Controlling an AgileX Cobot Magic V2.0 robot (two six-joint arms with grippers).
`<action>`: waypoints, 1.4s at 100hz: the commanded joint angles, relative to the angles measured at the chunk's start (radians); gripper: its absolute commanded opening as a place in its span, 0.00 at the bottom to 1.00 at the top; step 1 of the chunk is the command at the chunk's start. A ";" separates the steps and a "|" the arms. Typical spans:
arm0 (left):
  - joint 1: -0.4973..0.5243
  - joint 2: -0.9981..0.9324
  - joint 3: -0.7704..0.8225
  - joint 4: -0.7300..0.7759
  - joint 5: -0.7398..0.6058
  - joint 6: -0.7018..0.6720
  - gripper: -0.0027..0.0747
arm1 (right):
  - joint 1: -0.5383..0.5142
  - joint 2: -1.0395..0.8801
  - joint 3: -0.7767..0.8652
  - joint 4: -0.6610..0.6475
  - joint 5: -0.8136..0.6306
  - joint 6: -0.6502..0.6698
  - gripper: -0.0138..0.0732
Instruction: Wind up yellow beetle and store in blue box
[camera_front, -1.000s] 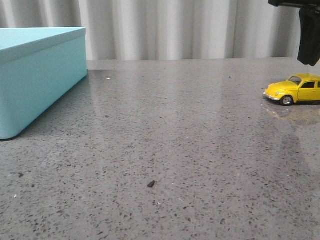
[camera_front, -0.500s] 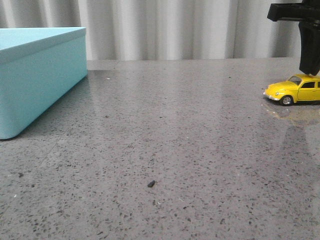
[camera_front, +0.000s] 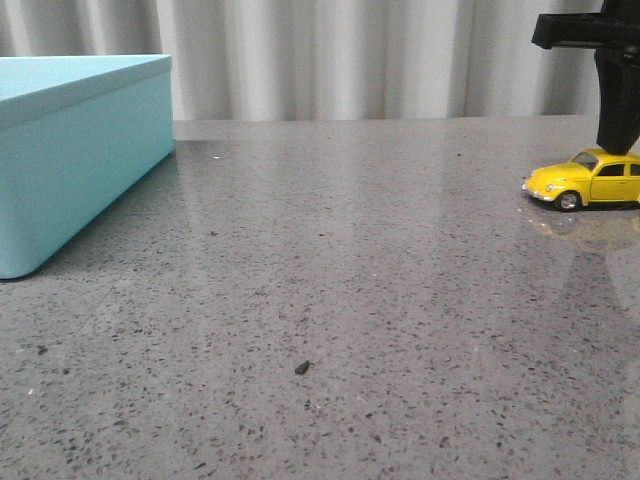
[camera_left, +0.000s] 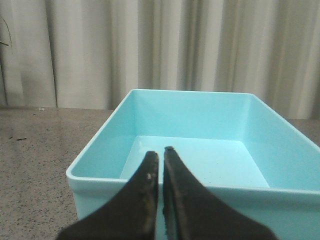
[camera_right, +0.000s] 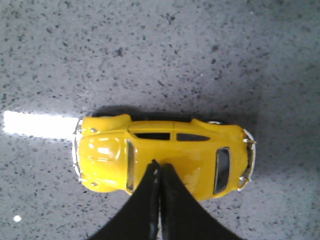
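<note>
The yellow beetle (camera_front: 585, 180) stands on its wheels on the grey table at the far right, nose to the left. My right gripper (camera_front: 617, 145) is shut and empty, its tips pressed down on the car's roof; the right wrist view shows the shut tips (camera_right: 159, 165) on the roof of the beetle (camera_right: 165, 156). The blue box (camera_front: 70, 150) stands open at the far left. My left gripper (camera_left: 160, 152) is shut and empty, hanging above the near rim of the box (camera_left: 150, 187). The box inside looks empty.
The speckled grey table (camera_front: 330, 280) stretches between box and car, with a small dark crumb (camera_front: 302, 368) near the front middle. A pale pleated curtain (camera_front: 330, 55) hangs behind the table's far edge.
My right gripper has come down from above onto the beetle's roof. The car has shifted slightly to the left. The left arm and the box have not moved.
</note>
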 joint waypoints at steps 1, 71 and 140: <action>0.002 0.021 -0.029 0.000 -0.081 -0.001 0.01 | -0.017 -0.022 -0.019 -0.049 -0.023 0.004 0.09; 0.002 0.021 -0.029 0.000 -0.081 -0.001 0.01 | -0.151 0.012 -0.019 -0.166 0.008 0.011 0.09; 0.002 0.021 -0.029 0.001 -0.081 -0.001 0.01 | -0.157 -0.218 -0.235 0.025 0.100 -0.008 0.09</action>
